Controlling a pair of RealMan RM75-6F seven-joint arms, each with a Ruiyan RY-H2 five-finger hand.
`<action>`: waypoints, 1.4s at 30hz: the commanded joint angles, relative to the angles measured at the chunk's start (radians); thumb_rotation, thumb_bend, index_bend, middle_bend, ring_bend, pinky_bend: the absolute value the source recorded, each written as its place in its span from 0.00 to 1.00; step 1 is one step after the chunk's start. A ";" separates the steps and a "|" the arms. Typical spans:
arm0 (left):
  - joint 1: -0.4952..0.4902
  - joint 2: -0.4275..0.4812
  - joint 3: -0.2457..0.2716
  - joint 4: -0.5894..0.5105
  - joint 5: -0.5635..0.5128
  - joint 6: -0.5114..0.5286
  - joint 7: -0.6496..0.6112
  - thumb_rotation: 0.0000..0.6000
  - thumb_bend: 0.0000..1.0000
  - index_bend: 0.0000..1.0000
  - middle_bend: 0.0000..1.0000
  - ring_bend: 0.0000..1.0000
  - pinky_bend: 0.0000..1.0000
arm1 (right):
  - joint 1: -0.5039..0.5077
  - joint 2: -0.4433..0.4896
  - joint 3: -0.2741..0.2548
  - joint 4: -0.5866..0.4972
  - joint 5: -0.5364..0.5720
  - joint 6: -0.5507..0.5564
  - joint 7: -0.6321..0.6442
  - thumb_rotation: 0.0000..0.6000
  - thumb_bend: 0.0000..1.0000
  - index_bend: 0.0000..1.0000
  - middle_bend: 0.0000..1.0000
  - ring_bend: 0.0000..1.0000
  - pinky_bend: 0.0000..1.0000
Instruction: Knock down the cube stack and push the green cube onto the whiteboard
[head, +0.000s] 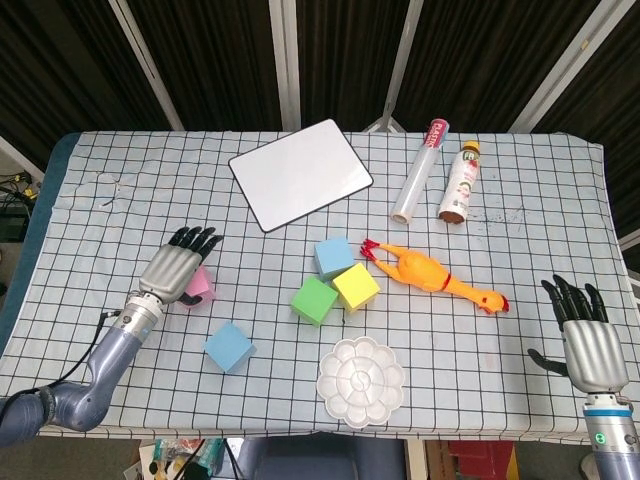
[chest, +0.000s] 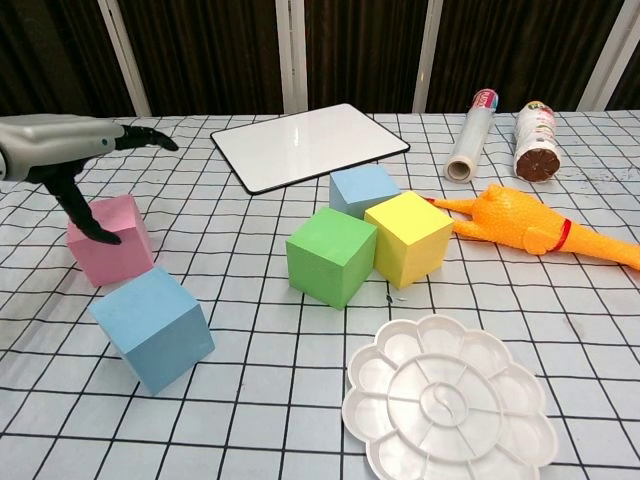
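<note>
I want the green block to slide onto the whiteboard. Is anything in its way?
Mostly no. The light blue block sits just beside the green block, toward the whiteboard, slightly right of the straight path; otherwise bare cloth.

Tablecloth (head: 520, 250): white, black grid lines. Green cube (head: 313, 300): plain green. Yellow cube (head: 355, 287): plain yellow. Two light blue cubes, one behind the green (head: 332, 256), one apart at front left (head: 229, 347). Pink cube (chest: 108, 240). Whiteboard (head: 299, 186): white face, black rim. Rubber chicken (head: 432, 274): orange-yellow, red comb. Paint palette (head: 361, 383): white. Both hands silver-grey with black fingers: left hand (head: 176, 266), right hand (head: 587, 346).
</note>
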 joint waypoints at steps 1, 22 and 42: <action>0.024 0.047 -0.053 -0.061 0.056 0.079 -0.072 1.00 0.04 0.01 0.00 0.00 0.04 | 0.001 -0.001 0.000 0.000 0.000 -0.001 0.000 1.00 0.03 0.11 0.07 0.13 0.04; -0.177 -0.346 -0.161 0.382 0.033 -0.090 -0.059 1.00 0.04 0.02 0.00 0.00 0.05 | 0.014 -0.021 0.012 0.012 0.034 -0.021 -0.035 1.00 0.03 0.11 0.07 0.13 0.04; -0.213 -0.356 -0.158 0.216 -0.065 -0.060 0.164 1.00 0.04 0.04 0.17 0.19 0.36 | 0.012 -0.012 0.004 0.011 0.011 -0.013 -0.001 1.00 0.03 0.11 0.07 0.13 0.04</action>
